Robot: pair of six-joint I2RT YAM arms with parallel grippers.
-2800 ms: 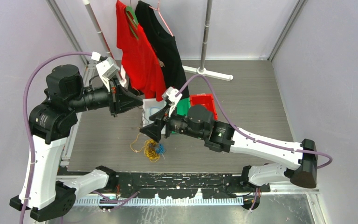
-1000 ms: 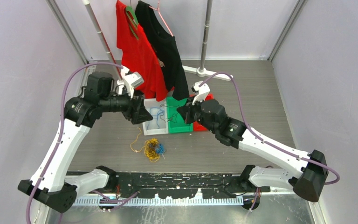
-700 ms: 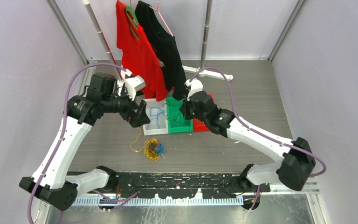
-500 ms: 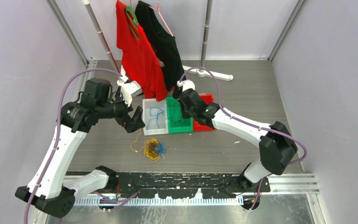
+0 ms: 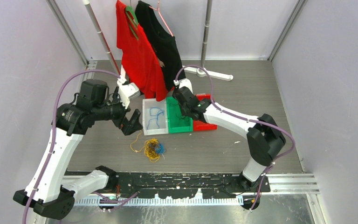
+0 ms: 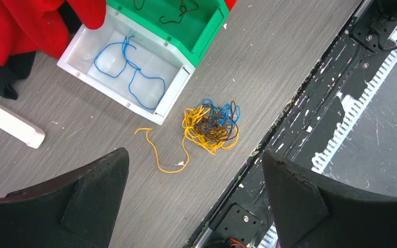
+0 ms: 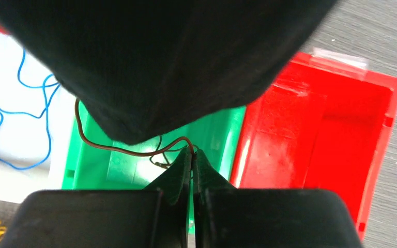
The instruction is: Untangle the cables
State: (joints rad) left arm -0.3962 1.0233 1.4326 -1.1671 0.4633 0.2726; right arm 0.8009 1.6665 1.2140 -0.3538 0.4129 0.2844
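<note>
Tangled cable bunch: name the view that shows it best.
Left wrist: the bunch lies whole and unobstructed, colours distinct. Top external shows it small; right wrist catches only a yellow sliver at its corner.

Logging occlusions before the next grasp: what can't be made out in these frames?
- Right wrist: the black shirt hides much of the green bin and the far end of the brown cable pinched in the right gripper.
- Left wrist: the green bin is cut off by the top edge; the tangle is too knotted to count strands.
- Top external: the held cable is too thin to see; the tangle is too small to trace.
</note>
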